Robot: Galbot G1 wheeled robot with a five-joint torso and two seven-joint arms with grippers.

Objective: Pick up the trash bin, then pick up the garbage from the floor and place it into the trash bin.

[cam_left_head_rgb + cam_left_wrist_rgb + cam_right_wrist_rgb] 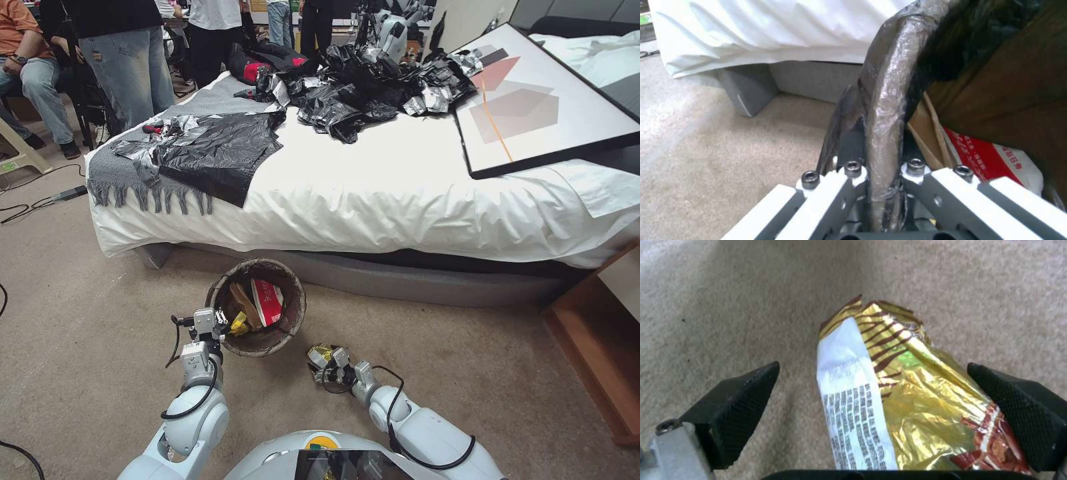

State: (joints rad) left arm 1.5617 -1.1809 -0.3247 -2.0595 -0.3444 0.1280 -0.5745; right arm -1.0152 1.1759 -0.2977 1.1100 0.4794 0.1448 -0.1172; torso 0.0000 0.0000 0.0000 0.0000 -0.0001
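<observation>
Jaws on your left gripper (217, 325) are clamped on the left rim of the trash bin (291, 325), one finger outside and one inside, pinching the crinkly dark liner (882, 110) folded over it; your right gripper (873, 406) has its jaws spread wide, the black textured pads (735, 406) on either side of a gold foil snack wrapper (907, 396) with a white printed panel and red corner, crumpled and glossy, and you can't tell whether the far pad touches it; that wrapper lies on the floor (467, 373), just right of the bin. Inside the round bin you have a brown paper bag (243, 303), a red and white wrapper (268, 301) and a small yellow scrap (239, 325). Carpet is beige and short-piled; beyond the bin stands a bed (400, 193) with a white sheet, carrying crinkled black plastic sheets (213, 153), a grey fringed throw (120, 177) and a framed picture (540, 100).
</observation>
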